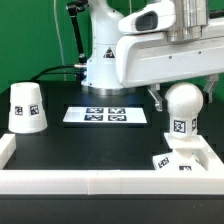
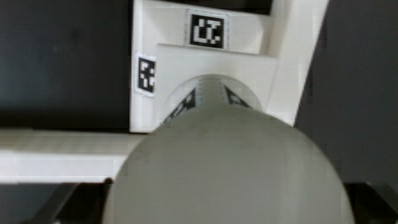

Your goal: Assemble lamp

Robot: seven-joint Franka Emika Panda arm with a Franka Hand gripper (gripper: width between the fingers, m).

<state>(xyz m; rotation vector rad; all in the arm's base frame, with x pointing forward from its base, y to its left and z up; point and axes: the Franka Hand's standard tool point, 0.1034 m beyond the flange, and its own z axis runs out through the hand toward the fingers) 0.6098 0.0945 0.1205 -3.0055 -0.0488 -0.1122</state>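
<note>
White plastic bulb (image 1: 182, 110) is held in my tool (image 1: 182, 97), above the base block (image 1: 181, 160). I judge that seating it is the step in hand. The shade (image 1: 27, 107) waits on the bench (image 1: 100, 145), well away from the tool and not yet fitted. The tool pinches the bulb, and the bulb fills the wrist view.

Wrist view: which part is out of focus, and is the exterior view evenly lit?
Wrist view: the bulb is close to the lens and blurred, while the base behind it is sharper, with clear tags. Exterior view: the light is even, the shade stands bright against the black table, and there is no strong glare.
</note>
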